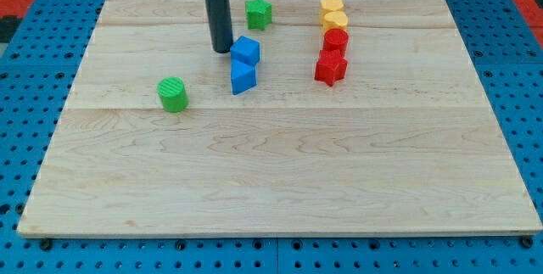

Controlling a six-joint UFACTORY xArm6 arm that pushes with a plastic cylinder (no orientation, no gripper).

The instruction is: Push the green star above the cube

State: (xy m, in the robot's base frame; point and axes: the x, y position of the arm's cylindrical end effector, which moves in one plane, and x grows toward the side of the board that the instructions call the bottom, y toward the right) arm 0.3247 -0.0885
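Observation:
The green star lies near the view's top, above and slightly right of the blue cube. A second blue block, wedge-like, sits just below the cube and touches it. My tip is on the board right beside the cube's left side, below and left of the green star. The dark rod rises straight up out of the view's top.
A green cylinder stands at the left. At the right, two yellow blocks sit above a red block and a red star-like block in a column. The wooden board rests on blue pegboard.

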